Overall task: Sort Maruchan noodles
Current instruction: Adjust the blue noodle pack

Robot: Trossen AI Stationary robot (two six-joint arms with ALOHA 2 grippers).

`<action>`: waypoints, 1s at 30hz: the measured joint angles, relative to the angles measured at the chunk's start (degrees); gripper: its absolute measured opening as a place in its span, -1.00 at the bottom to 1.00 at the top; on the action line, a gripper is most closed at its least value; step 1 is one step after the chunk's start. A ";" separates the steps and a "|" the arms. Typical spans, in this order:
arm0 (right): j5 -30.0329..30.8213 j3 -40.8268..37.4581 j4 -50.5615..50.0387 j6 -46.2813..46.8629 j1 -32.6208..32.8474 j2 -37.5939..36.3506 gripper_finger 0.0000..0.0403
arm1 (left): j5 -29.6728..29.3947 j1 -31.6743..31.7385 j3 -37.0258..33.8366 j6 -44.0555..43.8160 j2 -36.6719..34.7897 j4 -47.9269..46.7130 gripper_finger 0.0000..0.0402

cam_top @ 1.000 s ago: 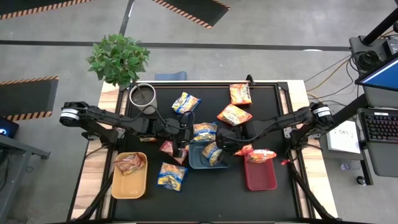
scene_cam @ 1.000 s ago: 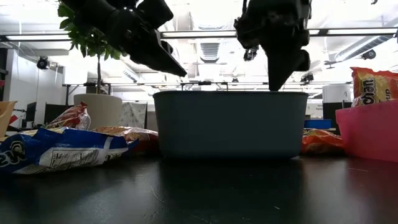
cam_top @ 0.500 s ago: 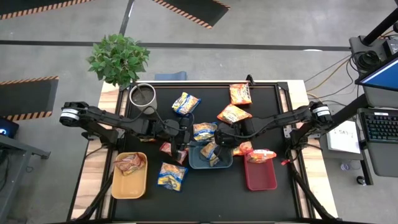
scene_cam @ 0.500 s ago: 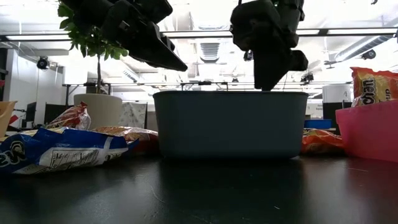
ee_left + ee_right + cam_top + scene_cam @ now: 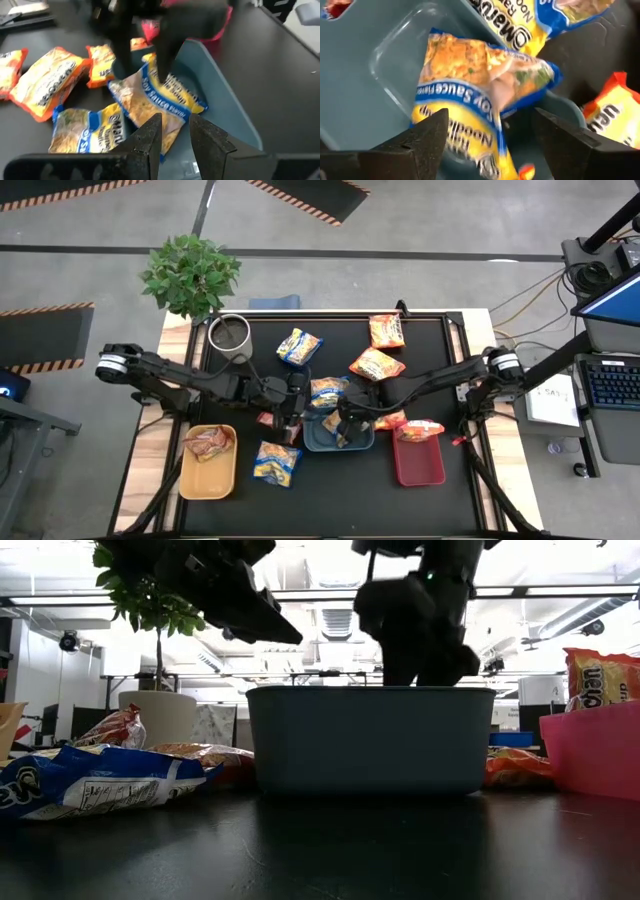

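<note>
The right gripper (image 5: 490,145) hangs over the blue tray (image 5: 360,442), its fingers spread wide and holding nothing. Directly below it a blue-and-yellow soy sauce noodle packet (image 5: 480,95) lies loose in the tray, its long axis running across the gap between the fingers. The left gripper (image 5: 172,137) hovers just beside the tray's other side, fingers nearly together and empty, so the right arm is nearer. A second blue-and-yellow packet (image 5: 328,391) lies just past the tray's rim, orange packets (image 5: 377,364) farther off.

"Soy Sauce Flavor" on the blue-and-yellow noodle packet (image 5: 480,95) in the blue tray (image 5: 380,75)
</note>
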 joint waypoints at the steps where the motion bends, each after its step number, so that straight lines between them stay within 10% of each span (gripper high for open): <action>1: 0.33 0.00 -0.03 -0.23 -0.02 0.56 0.36 | -0.05 -0.47 0.00 -0.02 0.00 0.30 -0.60; 7: 2.29 -0.04 0.04 -1.70 0.00 1.78 0.08 | -0.09 -3.54 0.00 -0.43 0.00 1.55 -0.60; 16: 2.27 -0.07 0.76 -4.22 0.00 1.63 -0.88 | -0.09 -4.91 0.00 -0.43 0.00 3.44 -0.60; 30: 2.14 -0.07 -2.49 -3.53 1.69 -4.31 -0.96 | -0.49 -4.91 -5.27 -1.16 0.00 14.39 -0.60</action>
